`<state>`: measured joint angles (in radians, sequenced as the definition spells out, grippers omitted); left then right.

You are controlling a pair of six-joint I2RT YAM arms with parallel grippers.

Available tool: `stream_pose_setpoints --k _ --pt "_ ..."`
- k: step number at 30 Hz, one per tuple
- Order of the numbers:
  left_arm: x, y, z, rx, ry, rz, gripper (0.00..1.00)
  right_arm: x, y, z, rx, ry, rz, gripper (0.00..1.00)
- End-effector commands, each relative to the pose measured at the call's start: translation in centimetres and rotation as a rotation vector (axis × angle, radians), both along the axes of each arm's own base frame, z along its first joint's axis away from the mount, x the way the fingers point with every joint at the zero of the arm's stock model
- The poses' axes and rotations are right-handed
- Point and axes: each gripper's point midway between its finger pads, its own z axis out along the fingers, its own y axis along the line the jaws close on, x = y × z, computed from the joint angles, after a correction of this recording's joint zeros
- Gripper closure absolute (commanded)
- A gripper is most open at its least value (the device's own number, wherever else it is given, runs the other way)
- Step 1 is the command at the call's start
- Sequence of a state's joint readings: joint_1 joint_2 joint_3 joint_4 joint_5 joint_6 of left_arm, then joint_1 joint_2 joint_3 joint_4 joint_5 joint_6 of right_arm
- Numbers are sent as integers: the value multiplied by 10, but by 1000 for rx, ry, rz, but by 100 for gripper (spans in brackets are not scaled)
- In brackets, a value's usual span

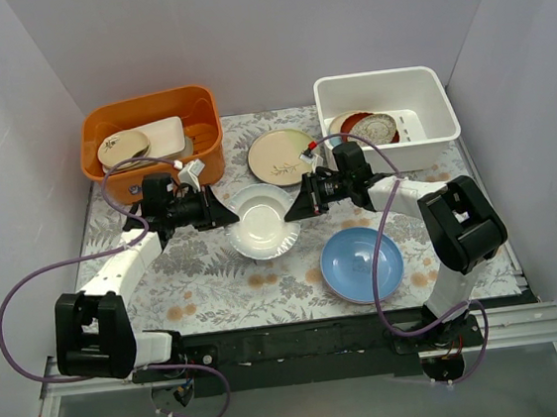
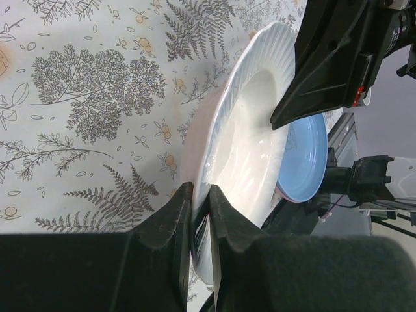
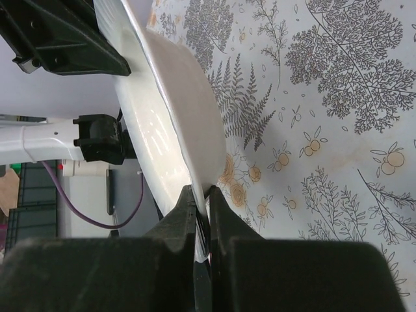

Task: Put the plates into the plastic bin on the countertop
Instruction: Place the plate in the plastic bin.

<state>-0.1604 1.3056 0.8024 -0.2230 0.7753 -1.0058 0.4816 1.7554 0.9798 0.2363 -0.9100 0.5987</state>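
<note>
1. Above the countertop [image 1: 196,277], your left gripper [image 1: 227,212] and right gripper [image 1: 293,207] each pinch an opposite rim of the white plate [image 1: 260,225]
2. Your plastic bin [image 1: 414,80] sits far right, well apart, other plates [image 1: 365,128] inside

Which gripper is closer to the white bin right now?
Right. The right gripper clamps the white plate on its rim toward the plastic bin; the left gripper clamps the opposite rim, the plate lying between it and the bin.
</note>
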Motion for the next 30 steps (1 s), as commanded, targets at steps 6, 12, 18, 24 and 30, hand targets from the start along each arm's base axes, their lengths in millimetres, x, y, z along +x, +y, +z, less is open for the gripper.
stream_pose_setpoints --k 6,12,18,24,30 --pt "-2 -13 27 -52 -86 -72 83 14 4 6 -15 -48 -53 99" --pt "-5 -14 27 -63 -87 -96 49 12 4 11 -3 -59 -44 99" --pt "-5 -14 30 -58 -102 -92 10 12 4 15 -3 -65 -44 99" --pt "-4 -12 30 -47 -111 -78 2 13 4 19 2 -76 -42 99" --pt "-3 -11 28 -40 -104 -69 2 14 5 23 0 -83 -43 99"
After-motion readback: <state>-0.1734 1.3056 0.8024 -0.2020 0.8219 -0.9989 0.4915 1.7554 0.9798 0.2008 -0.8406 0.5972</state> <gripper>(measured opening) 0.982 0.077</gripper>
